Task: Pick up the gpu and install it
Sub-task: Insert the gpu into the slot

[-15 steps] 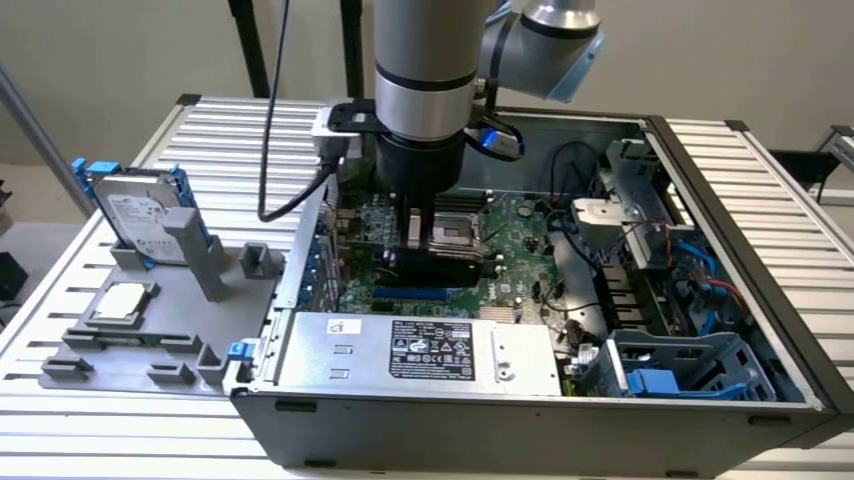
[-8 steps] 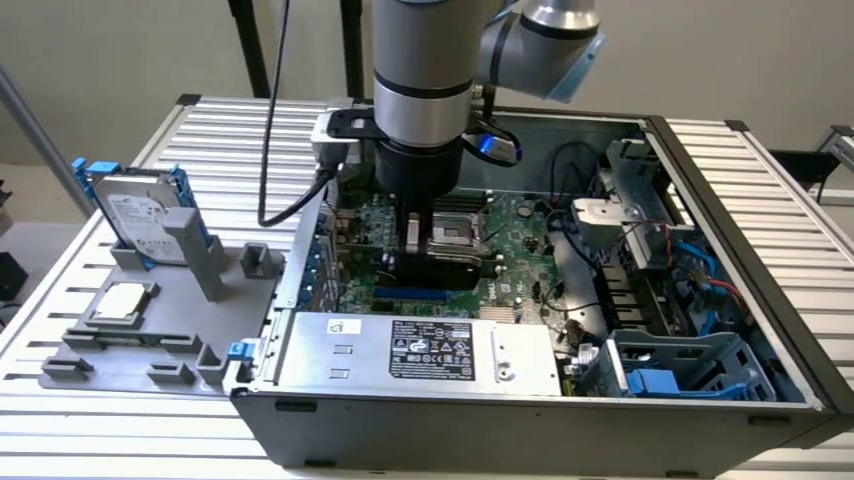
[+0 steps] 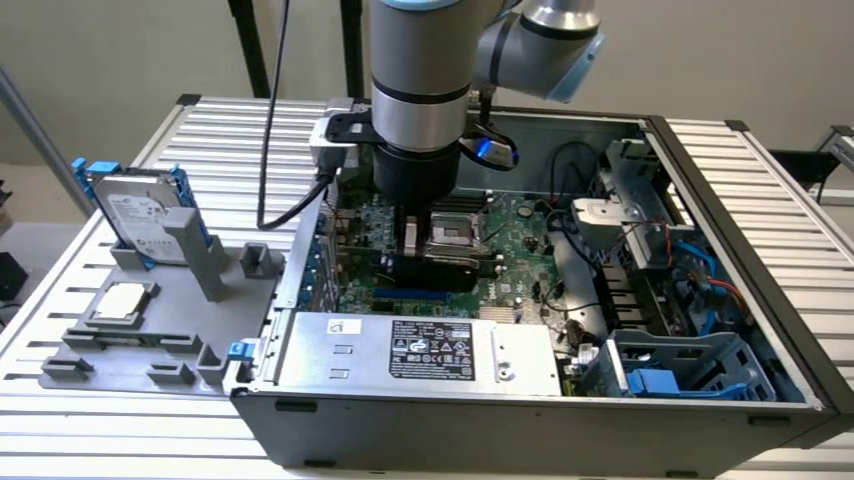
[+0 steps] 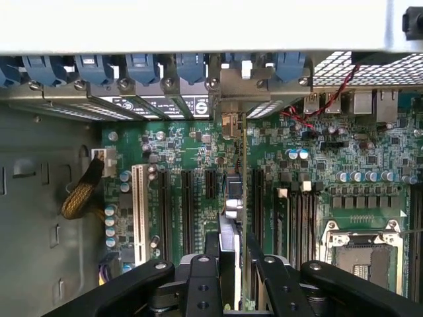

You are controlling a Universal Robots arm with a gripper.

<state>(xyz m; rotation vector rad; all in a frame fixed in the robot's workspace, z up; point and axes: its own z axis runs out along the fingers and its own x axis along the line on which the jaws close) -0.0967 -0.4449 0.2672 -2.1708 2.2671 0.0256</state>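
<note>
Black metal fingers (image 4: 206,264) of the end effector (image 4: 232,259) are clenched on the gpu (image 4: 243,178), 1 on each flat face, so the thin card stands on edge and runs straight out ahead of the grasp. Held that way, it lies parallel to the dark expansion slots (image 4: 187,198) of the green motherboard (image 4: 317,152). Its silver bracket (image 4: 231,89) at the far end meets the rear wall of the case, among the row of blue retaining clips (image 4: 142,66). Whether the card's lower edge is seated in a slot or just above it, I cannot tell.

In the exterior view the arm stands vertically over the open case (image 3: 747,250), a pose that suits pressing a card straight down. There the end effector (image 3: 430,250) sits low over the board with the dark gpu (image 3: 441,272) under it.

Just to 1 side of the grasp lies the silver CPU socket (image 4: 360,251); to the other, past several black slots, is 1 white slot (image 4: 139,211). Between the end effector and the case's near wall, the power supply (image 3: 334,350) carries a black label (image 3: 431,350) of certification marks, too small to read.

Well away, outside the case toward the exterior view's left, a hard drive with blue rails (image 3: 134,205) stands upright in a grey holder (image 3: 174,340) on the slatted table (image 3: 227,125). Its label is not legible either.
</note>
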